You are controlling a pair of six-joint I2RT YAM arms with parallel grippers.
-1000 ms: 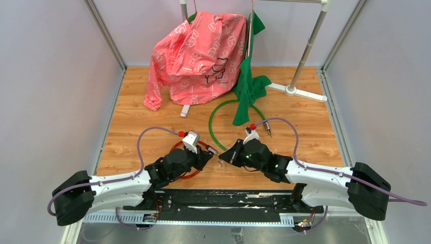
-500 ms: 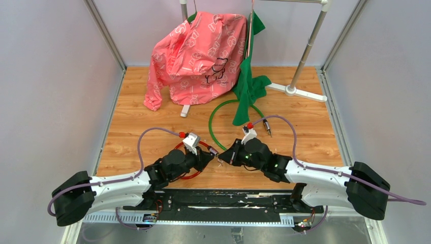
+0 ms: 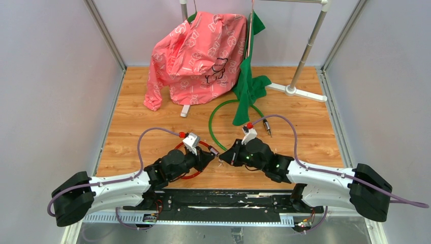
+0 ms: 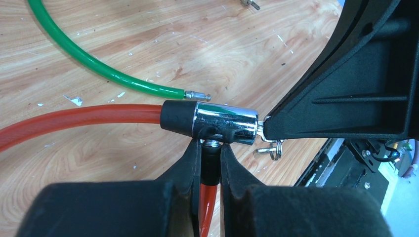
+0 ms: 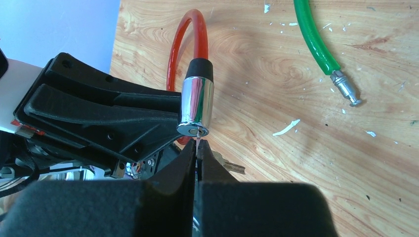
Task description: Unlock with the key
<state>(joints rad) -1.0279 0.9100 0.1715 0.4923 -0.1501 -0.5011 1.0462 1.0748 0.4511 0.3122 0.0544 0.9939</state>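
A red cable lock point(image 3: 190, 175) lies at the table's near middle. Its chrome lock cylinder point(image 4: 225, 121) is lifted off the wood. My left gripper point(image 4: 211, 148) is shut on the black cable end that plugs into the cylinder's underside. From the right, my right gripper point(image 5: 198, 148) is shut on the key point(image 5: 198, 139), whose thin blade is in the keyhole at the cylinder's end face point(image 5: 193, 130). A key ring point(image 4: 271, 148) and a spare key point(image 5: 232, 167) hang below the fingers. In the top view the two grippers meet tip to tip at the lock point(image 3: 217, 158).
A green cable point(image 3: 216, 119) curves on the wood just beyond the grippers, its bare metal end point(image 5: 346, 89) near the lock. Farther back, a pink garment point(image 3: 198, 56) and a green cloth point(image 3: 246, 86) hang from a white rack point(image 3: 297, 91). Walls close both sides.
The right wrist has turned slightly at the lock. Both grips look the same.
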